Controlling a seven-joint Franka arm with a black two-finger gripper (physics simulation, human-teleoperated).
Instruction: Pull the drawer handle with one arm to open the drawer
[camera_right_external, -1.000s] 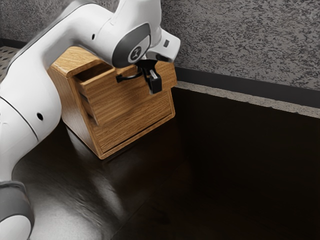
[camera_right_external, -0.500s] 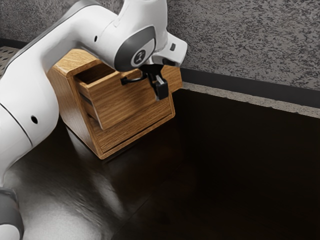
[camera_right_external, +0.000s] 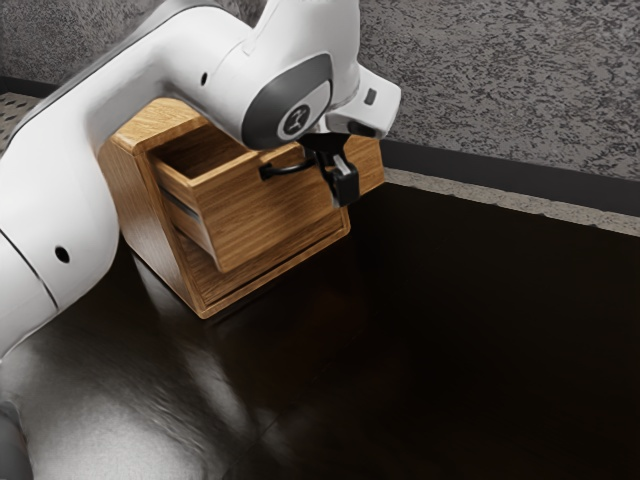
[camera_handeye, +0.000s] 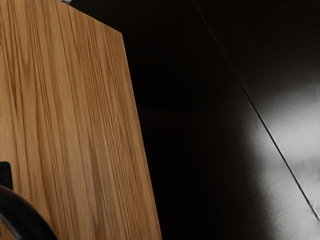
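Gripping the drawer handle (camera_right_external: 290, 169) near its end, the gripper (camera_right_external: 343, 185) hangs from the white arm (camera_right_external: 150, 90) just in front of the wooden cabinet (camera_right_external: 135, 200). Its two fingers stand close together, almost closed, and the thin black handle runs in between them, so I judge that they are clamped on it. This hold makes sense, because the handle is the only part that stands out from the smooth wood, and a pull there goes straight along the line on which the drawer slides.

The drawer (camera_right_external: 255, 215) is the upper one. It stands partly out of the cabinet toward the exterior view's right, and its hollow inside shows from above. It is not fully out, so I think the opening is well under way but could go further. In the wrist view its wooden front is close under the hand, with the dark table (camera_right_external: 450, 330) beside it.

Counting: one arm, one gripper, one cabinet, one handle that I can see, one drawer standing out, and one more flat front below it.
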